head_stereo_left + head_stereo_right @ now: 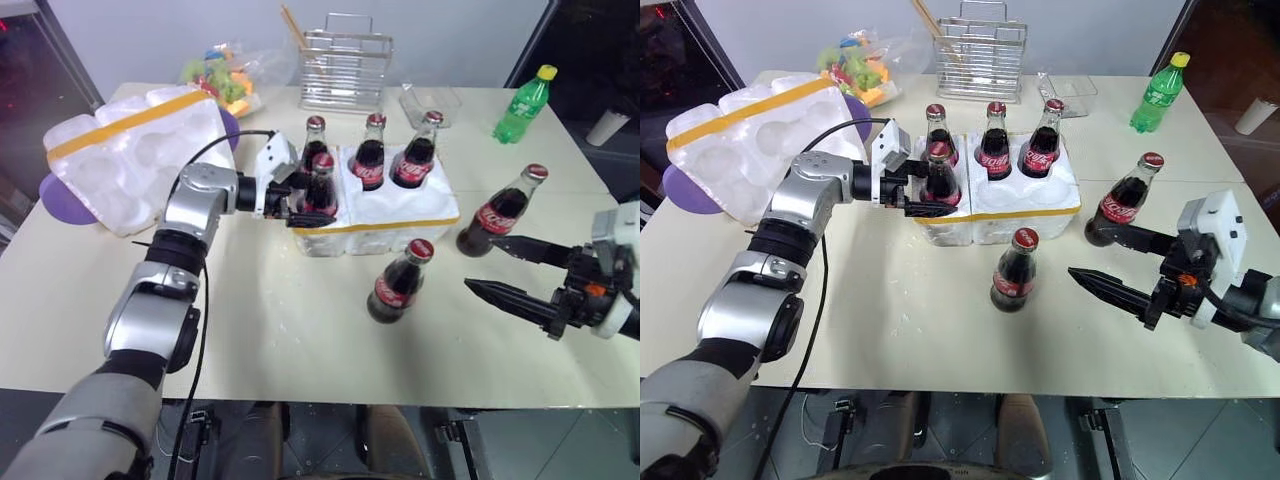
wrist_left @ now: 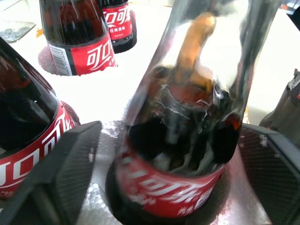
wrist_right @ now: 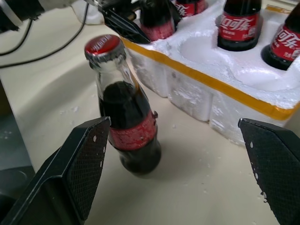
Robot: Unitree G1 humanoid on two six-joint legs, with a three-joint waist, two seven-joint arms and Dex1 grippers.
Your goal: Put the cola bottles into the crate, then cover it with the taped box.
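The white foam crate point(image 1: 400, 212) with its yellow band stands mid-table. Three cola bottles point(image 1: 371, 152) fill its back wells. Another bottle point(image 1: 321, 186) sits in the front left well. My left gripper point(image 1: 316, 202) is open around that one, a finger point(image 2: 61, 178) on each side with a small gap. Two more bottles stand on the table: one point(image 1: 400, 281) in front of the crate and one point(image 1: 500, 211) to its right. My right gripper point(image 1: 482, 264) is open and empty, between these two. The taped box point(image 1: 140, 160) lies hollows-up at the far left.
A wire basket point(image 1: 345, 70), a clear plastic tub point(image 1: 430, 102) and a bag of colourful items point(image 1: 222, 78) line the back edge. A green bottle point(image 1: 522, 105) and a white cup point(image 1: 607, 127) stand at the back right. A purple thing point(image 1: 58, 202) lies under the taped box.
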